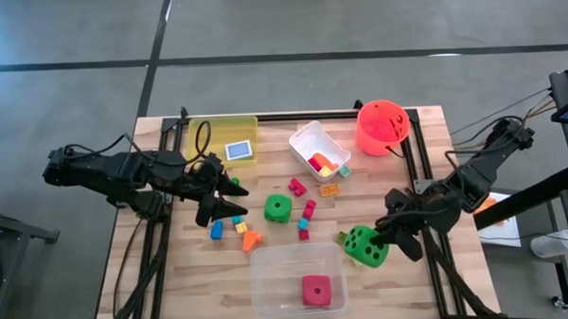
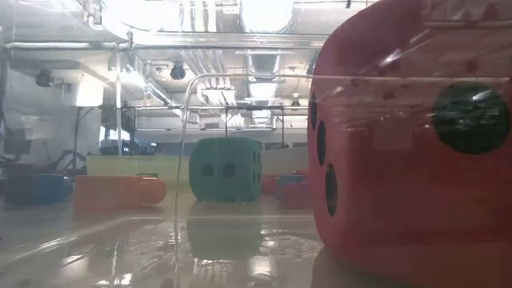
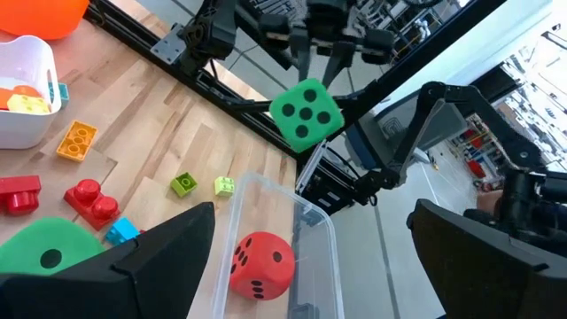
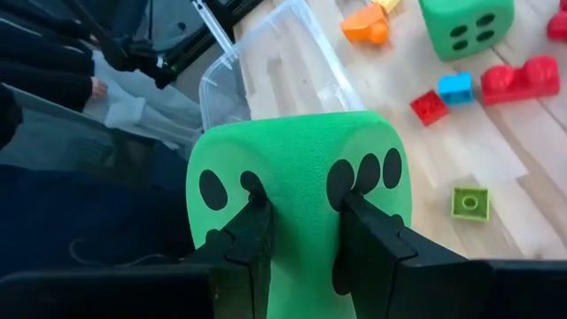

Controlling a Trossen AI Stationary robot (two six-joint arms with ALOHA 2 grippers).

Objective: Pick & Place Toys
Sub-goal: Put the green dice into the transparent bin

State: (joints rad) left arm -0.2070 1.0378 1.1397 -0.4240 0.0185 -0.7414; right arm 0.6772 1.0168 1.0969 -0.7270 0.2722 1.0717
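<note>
So the right gripper (image 4: 301, 235) is pinching a soft green foam dotted die (image 1: 365, 246) near the wooden table's (image 1: 435, 145) right edge, part-hidden; left gripper (image 1: 224, 201) spread wide.

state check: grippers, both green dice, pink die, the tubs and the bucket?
right gripper: shut on held green die
held green die: pinched, lifted clear of the table by the clear tub's corner
left gripper: open, empty, over the small blocks
second green die: loose on the table
pink die: inside clear tub
white tub: holds a few blocks
yellow tub: holds one blue tile
orange bucket: upright
</note>
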